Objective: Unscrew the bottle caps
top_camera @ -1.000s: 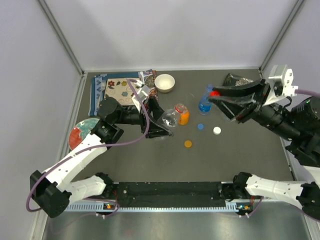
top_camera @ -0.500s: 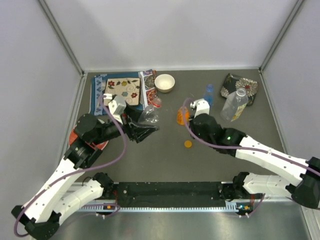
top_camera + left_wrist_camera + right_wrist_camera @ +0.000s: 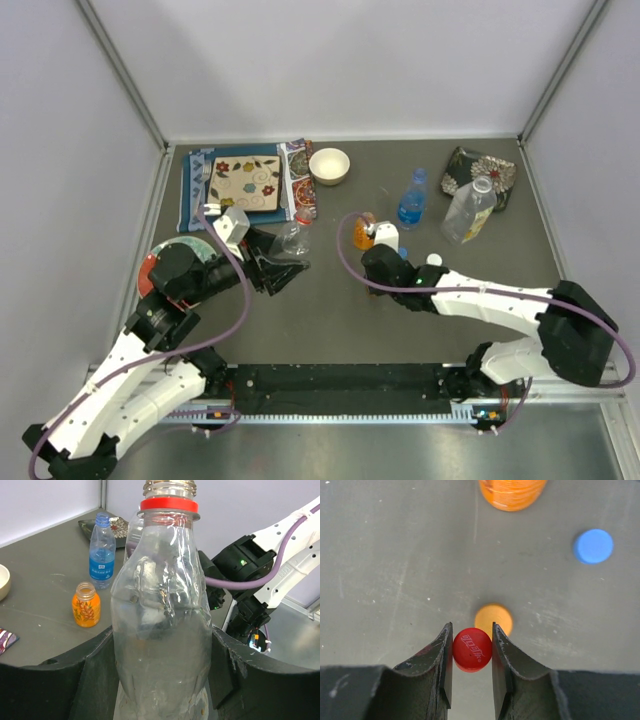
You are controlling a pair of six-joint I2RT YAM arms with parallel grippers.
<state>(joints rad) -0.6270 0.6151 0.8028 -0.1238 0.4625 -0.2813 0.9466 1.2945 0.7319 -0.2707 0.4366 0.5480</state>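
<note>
A slim clear plastic bottle point(image 3: 160, 630) is gripped around its body by the left gripper point(image 3: 285, 255). The jaws are parted only as far as the bottle's width, and the black fingers point(image 3: 60, 690) are pressed against both of its sides. The bottle's threaded neck is open, with a red ring seated just beneath it.

A small round red plastic cap point(image 3: 472, 650) is pinched between the fingertips of the right gripper point(image 3: 472, 637), whose jaws are closed tight on it. The cap is held low over the dark grey table point(image 3: 330, 320); whether it touches the surface cannot be told. A flat round orange plastic cap point(image 3: 492, 617) is seen lying on the table just beyond it, and a round blue plastic cap point(image 3: 592, 546) lies further off to the right. A small white plastic cap point(image 3: 433, 260) rests on the table beside the right arm.

A short orange plastic bottle point(image 3: 365, 230) is stood upright with its neck open, just beyond the right gripper. A blue-tinted plastic bottle point(image 3: 410, 200) and a wide clear plastic bottle point(image 3: 470, 210) are stood further back, both uncapped. A white bowl point(image 3: 330, 165) is placed near the far edge of the table.
</note>
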